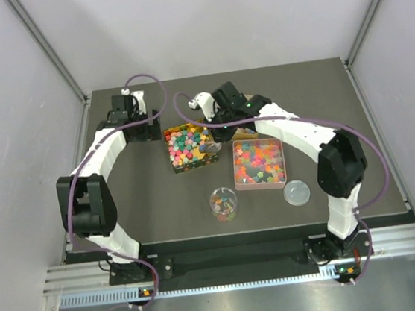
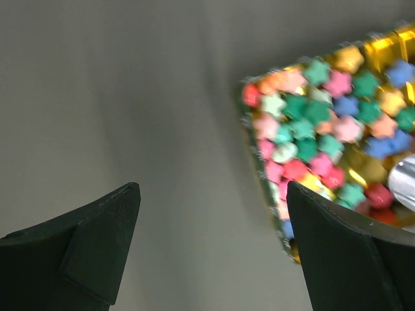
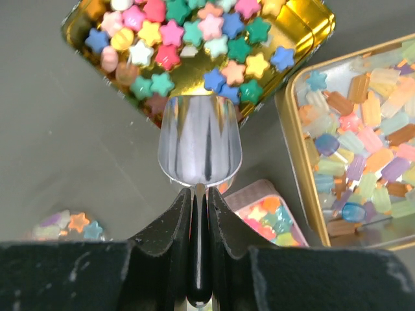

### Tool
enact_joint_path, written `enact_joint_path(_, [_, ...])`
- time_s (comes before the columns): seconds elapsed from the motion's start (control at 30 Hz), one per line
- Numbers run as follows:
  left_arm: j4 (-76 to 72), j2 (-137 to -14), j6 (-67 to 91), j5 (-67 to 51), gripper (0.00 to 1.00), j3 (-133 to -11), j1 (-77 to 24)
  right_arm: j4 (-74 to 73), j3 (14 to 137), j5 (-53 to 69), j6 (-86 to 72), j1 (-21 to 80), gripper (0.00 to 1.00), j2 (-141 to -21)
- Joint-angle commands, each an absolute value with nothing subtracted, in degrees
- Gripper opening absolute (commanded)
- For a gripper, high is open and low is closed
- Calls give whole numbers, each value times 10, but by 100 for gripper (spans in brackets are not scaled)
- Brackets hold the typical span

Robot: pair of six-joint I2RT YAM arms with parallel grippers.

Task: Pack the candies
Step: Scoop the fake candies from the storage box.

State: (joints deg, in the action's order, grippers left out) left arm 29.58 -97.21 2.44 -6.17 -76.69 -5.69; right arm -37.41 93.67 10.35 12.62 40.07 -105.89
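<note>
Gold tin (image 3: 305,26) at the far middle of the table (image 1: 160,198) is nearly full of small star candies (image 3: 170,57) in pink, green, yellow and blue. Just beside it, on the right, a second tin (image 3: 297,139) holds translucent gummy pieces. Between the arms and nearer to us stands a clear jar (image 1: 224,204) with only a low layer of mixed candies at its bottom. Its round lid (image 1: 297,192) lies apart from it on the right.

We judge that the packing is at an early stage. Some candy is in the jar, but most of it is in the tins, and the lid is not on.

Our right gripper (image 3: 200,194) has its fingers pressed together on the thin handle of a shiny metal scoop (image 3: 200,142). The bowl of the scoop is over the right rim of the gold tin. We see no candy inside the bowl, and we cannot tell whether it touches the stars or the rim.

Our left gripper (image 2: 214,246) is spread wide and holds nothing. It hangs above bare table, just beside the left edge of the gold tin.
</note>
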Motion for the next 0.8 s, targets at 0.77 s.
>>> enact_joint_path(0.77, [157,-867,69,-30,99,-656,-37,-516,1113,-28,127,496,0,-1187])
